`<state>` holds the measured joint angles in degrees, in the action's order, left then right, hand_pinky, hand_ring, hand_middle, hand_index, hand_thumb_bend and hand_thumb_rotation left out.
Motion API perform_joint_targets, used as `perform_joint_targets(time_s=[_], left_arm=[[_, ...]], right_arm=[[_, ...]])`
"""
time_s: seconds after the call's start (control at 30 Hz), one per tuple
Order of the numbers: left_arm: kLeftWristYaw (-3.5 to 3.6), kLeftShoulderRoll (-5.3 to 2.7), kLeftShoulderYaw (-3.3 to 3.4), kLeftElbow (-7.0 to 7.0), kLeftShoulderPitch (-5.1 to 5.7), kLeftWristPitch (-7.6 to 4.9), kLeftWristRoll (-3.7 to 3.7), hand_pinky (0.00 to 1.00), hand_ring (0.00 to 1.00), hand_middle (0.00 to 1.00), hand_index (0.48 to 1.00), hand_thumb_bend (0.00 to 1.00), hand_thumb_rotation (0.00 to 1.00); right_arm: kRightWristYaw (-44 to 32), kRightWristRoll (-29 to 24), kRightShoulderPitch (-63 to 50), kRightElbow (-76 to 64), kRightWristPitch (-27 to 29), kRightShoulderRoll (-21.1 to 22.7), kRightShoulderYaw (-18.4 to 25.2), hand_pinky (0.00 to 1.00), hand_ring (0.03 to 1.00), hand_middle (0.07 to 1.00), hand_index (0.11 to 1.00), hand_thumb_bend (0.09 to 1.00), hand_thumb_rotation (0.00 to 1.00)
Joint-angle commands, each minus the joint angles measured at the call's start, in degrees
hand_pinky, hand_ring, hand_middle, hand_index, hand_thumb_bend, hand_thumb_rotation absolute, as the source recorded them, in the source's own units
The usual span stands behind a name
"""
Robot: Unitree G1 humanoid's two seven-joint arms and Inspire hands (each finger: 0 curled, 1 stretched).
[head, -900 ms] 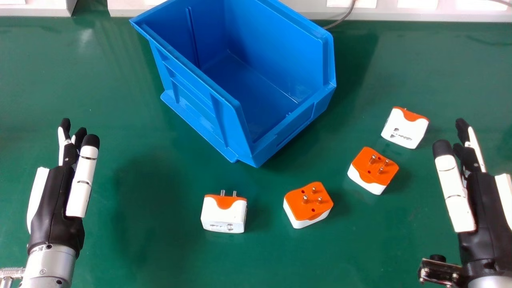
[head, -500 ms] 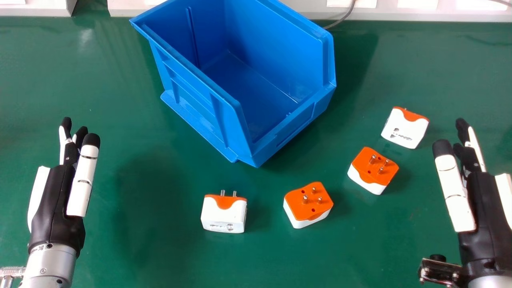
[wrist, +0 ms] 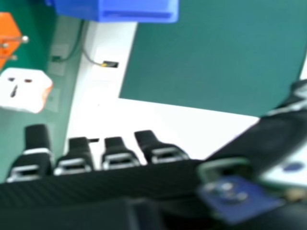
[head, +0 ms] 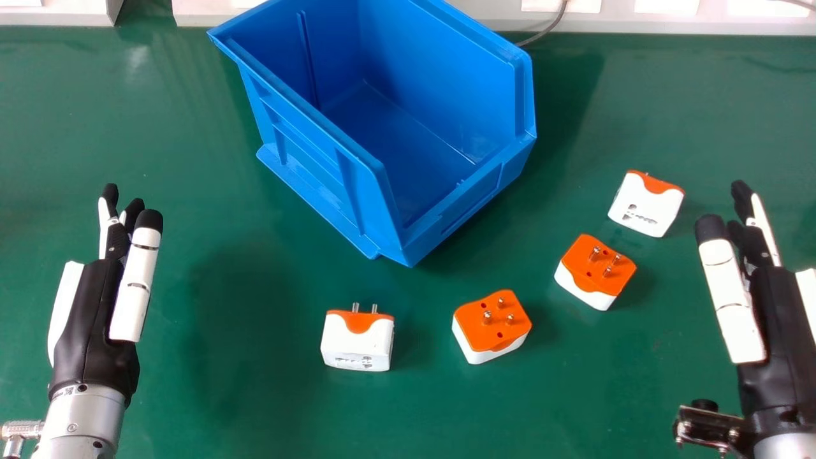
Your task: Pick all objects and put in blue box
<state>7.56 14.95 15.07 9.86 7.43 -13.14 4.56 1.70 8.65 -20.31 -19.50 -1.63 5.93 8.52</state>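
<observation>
Black and white, straight-fingered and wide, at the right edge: right robot hand [head: 781,331], slightly higher than in the earlier frames. Matching at the left edge: left robot hand [head: 92,312], also relaxed and wide, nudged slightly forward and inward. In the right hand view, dark fingertips of the right robot hand [wrist: 115,155] along the bottom edge, thumb at the right, with nothing held.

Now the plugs, all as before on the green bench [head: 255,401], between the two hands, outside the box, and apart from one another. Nearest, left of the others: a white adapter [head: 357,347] with an orange far edge, two metal pins pointing away and socket slots low on the near side. Just beside, to the right: a second adapter [head: 489,325], orange face up, three pins raised, white body below. Farther right and forward: a third adapter [head: 590,274], likewise orange side up with three pins. Farthest, near the right fingertips: a fourth adapter [head: 644,207], slotted white face up, orange along the far edge.

Beyond the nearer plugs, unmoved: the blue box [head: 472,194], upright, set diagonally, open at the top, lower wall toward the near right. Behind, a grey cable [head: 545,30] and a pale strip [head: 618,24].
</observation>
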Motion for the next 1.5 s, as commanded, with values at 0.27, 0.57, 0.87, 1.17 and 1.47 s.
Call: perform_joint_targets(time_s=[0.27, 0.57, 0.87, 1.17, 1.47], left_arm=[[0.34, -0.07, -0.29, -1.10, -0.80, 0.04, 0.60, 1.00, 1.00, 1.00, 1.000, 0.34, 0.97], [0.46, 0.23, -0.03, -1.19, -0.54, -0.13, 0.39, 1.00, 1.00, 1.00, 1.000, 0.34, 0.97], [1.05, 0.56, 0.19, -2.14, 0.13, 0.34, 0.39, 1.00, 1.00, 1.00, 1.000, 0.37, 0.96], [1.30, 0.91, 0.29, -2.47, 0.34, 1.09, 0.11, 1.00, 1.00, 1.00, 1.000, 0.37, 0.96], [1.84, 1.28, 0.58, -3.39, 0.71, 1.96, 0.51, 1.00, 1.00, 1.00, 1.000, 0.37, 0.95]], right_arm=[[-3.06, 8.53, 10.57, -0.53, -7.53, 12.71, 2.70, 0.82, 0.935, 0.957, 0.937, 0.450, 0.80], [-10.34, 14.79, 15.36, -0.94, -19.02, 21.52, 0.88, 0.85, 0.959, 0.986, 0.965, 0.422, 0.81], [-13.86, 22.00, 20.13, 2.72, -23.01, 27.95, -3.70, 0.81, 0.942, 0.969, 0.950, 0.460, 0.74], [-18.66, 22.86, 26.58, 10.53, -19.86, 33.82, -7.41, 0.82, 0.933, 0.965, 0.936, 0.506, 0.71], [-23.16, 28.40, 34.52, 19.35, -14.82, 40.20, -14.91, 0.82, 0.922, 0.947, 0.919, 0.574, 0.72]])
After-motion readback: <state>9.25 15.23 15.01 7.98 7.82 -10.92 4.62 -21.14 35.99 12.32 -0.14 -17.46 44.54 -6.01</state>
